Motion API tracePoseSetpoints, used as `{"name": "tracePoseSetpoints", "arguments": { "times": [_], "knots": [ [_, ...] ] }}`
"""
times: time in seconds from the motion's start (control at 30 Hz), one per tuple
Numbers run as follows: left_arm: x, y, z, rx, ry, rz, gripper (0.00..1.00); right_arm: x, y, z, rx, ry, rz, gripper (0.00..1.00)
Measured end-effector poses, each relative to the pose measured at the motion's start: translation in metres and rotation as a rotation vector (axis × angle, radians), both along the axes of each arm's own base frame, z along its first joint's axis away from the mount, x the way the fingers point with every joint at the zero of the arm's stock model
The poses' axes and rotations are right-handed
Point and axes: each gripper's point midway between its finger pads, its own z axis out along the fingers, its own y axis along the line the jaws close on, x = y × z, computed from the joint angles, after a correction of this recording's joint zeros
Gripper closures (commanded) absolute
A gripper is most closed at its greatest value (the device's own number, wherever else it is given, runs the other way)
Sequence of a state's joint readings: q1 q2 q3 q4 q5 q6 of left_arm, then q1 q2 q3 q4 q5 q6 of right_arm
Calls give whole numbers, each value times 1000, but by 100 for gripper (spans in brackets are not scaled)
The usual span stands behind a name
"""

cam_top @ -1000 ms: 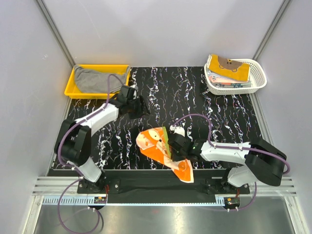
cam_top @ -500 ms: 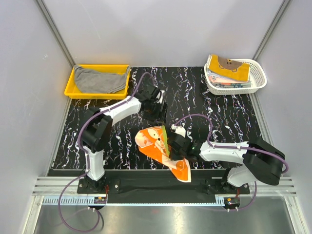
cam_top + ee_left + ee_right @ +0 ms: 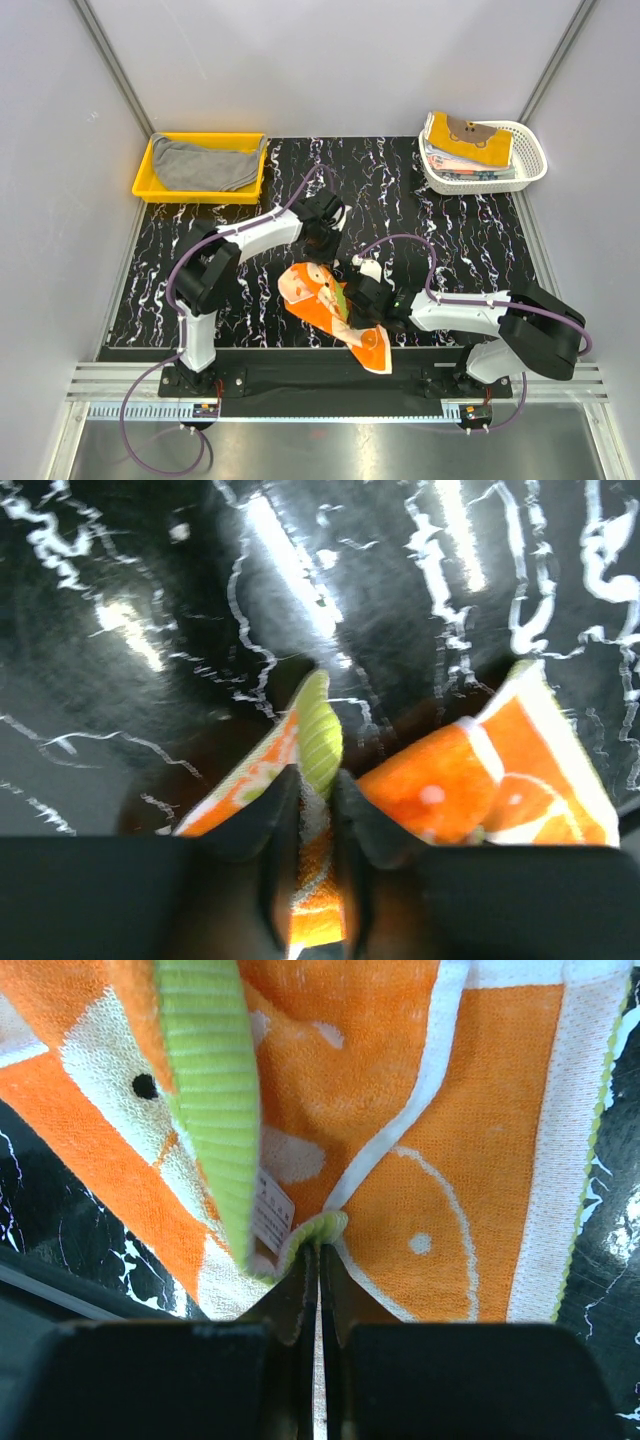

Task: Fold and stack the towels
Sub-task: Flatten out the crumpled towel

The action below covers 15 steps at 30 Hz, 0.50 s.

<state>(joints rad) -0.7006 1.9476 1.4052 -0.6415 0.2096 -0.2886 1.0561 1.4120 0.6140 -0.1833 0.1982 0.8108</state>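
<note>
From above, a yellow tray (image 3: 145, 186) in the upper left holds a crumpled grey towel (image 3: 205, 165). The left arm reaches from its base at the lower left up and across to mid-frame, its wrist bent down over the far corner of the orange towel (image 3: 318, 300). This towel lies rumpled on the black marbled surface (image 3: 450, 240), just below centre. Only the left wrist view shows the left gripper (image 3: 315, 785) pinching a raised, green-edged fold of the towel between its fingers (image 3: 262, 815). The right arm lies low, stretched leftward from the lower right. Its wrist view shows the right gripper (image 3: 318, 1260) pressed nearly together on the green hem beside a small white label. In the upper right, a white basket (image 3: 530, 165) carries folded towels (image 3: 468, 138).
</note>
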Motion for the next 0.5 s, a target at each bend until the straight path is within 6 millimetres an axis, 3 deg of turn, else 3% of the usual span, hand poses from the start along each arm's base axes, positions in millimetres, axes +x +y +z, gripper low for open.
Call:
{"name": "tracePoseSetpoints", "arguments": {
  "times": [0.17,0.27,0.37,0.5],
  "knots": [
    [7,12,3,42,-25,50,88,3,-4,1,-18,-16,-12,100],
    [22,22,20,28,-64,120,88,9,-11,7,-51,-45,-32,100],
    [41,33,48,-16,-114,204,87,30,-12,29,-57,-99,-63,100],
    [80,51,99,-110,-236,341,84,85,-23,79,-19,-198,-153,100]
  ]
}}
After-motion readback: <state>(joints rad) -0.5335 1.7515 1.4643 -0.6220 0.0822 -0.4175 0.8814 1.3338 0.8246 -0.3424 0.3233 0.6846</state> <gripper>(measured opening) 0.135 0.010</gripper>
